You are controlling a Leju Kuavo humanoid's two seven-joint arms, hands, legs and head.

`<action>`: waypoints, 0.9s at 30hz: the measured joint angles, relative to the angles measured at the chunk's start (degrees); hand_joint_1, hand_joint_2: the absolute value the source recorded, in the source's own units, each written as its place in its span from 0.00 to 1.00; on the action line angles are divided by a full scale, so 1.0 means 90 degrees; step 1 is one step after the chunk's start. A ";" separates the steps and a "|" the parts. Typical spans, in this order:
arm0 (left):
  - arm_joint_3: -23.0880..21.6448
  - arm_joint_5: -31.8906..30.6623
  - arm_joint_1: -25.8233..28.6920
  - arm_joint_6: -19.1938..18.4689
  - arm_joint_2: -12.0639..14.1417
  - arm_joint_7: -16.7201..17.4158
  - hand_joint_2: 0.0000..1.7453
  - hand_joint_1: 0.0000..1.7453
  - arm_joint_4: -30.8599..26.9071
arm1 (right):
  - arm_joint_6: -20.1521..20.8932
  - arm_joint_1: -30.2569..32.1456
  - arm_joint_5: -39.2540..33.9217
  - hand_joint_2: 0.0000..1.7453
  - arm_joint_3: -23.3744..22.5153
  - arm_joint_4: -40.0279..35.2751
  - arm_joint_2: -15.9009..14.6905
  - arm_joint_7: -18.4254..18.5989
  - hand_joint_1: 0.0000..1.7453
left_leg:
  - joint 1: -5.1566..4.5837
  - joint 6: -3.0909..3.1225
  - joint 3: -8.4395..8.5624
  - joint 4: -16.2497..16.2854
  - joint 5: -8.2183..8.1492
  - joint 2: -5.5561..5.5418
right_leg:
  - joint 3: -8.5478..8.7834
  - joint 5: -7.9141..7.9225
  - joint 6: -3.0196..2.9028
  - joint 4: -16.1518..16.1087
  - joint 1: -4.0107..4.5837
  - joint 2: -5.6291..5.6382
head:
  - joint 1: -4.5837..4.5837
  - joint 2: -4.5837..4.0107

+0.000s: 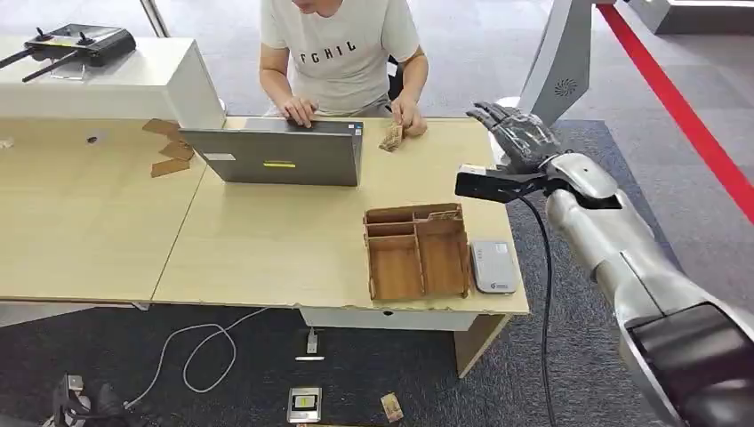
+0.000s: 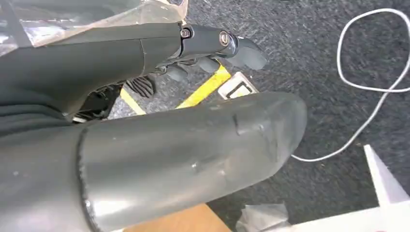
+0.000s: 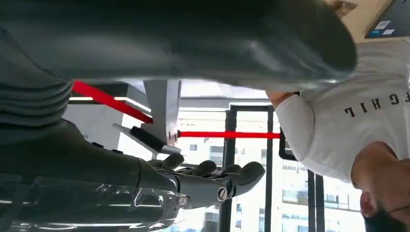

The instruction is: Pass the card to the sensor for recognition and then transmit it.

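Note:
A small brown card-like piece (image 1: 391,136) lies at the table's far edge under a person's hand. The white sensor box (image 1: 493,266) sits flat at the table's front right corner, beside a wooden compartment tray (image 1: 413,214). My right hand (image 1: 520,135) is raised beyond the table's right edge, level with the person's hand, fingers stretched and apart with nothing in them; it appears in the right wrist view too (image 3: 208,181). My left hand (image 2: 212,50) hangs over the dark carpet, fingers loosely bent and holding nothing.
A person (image 1: 342,53) sits across the table at a grey laptop (image 1: 284,153). Several brown pieces (image 1: 169,149) lie left of the laptop. A white cable (image 1: 200,347) and a small device (image 1: 304,402) are on the floor by the table front.

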 joint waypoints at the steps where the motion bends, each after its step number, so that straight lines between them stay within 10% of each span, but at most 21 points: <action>1: 0.0042 -0.0010 -0.0007 0.0000 0.0005 -0.0017 0.00 0.00 0.0000 | 0.0098 0.0003 0.0007 0.00 -0.0005 -0.0057 -0.0017 0.0024 0.00 | 0.0000 0.0000 0.0000 0.0000 0.0000 0.0000 | 0.0000 0.0000 0.0000 0.0000 0.0000 0.0000 | 0.0000 0.0000; 27: 0.0581 -0.0466 -0.0162 0.0015 0.0075 -0.0092 0.00 0.00 0.0000 | 0.0763 0.0949 0.0066 0.00 -0.0007 -0.0768 -0.0180 -0.0333 0.00 | 0.0001 0.0000 -0.0004 -0.0001 0.0000 0.0000 | -0.0003 0.0000 0.0000 0.0000 0.0000 0.0000 | 0.0000 0.0000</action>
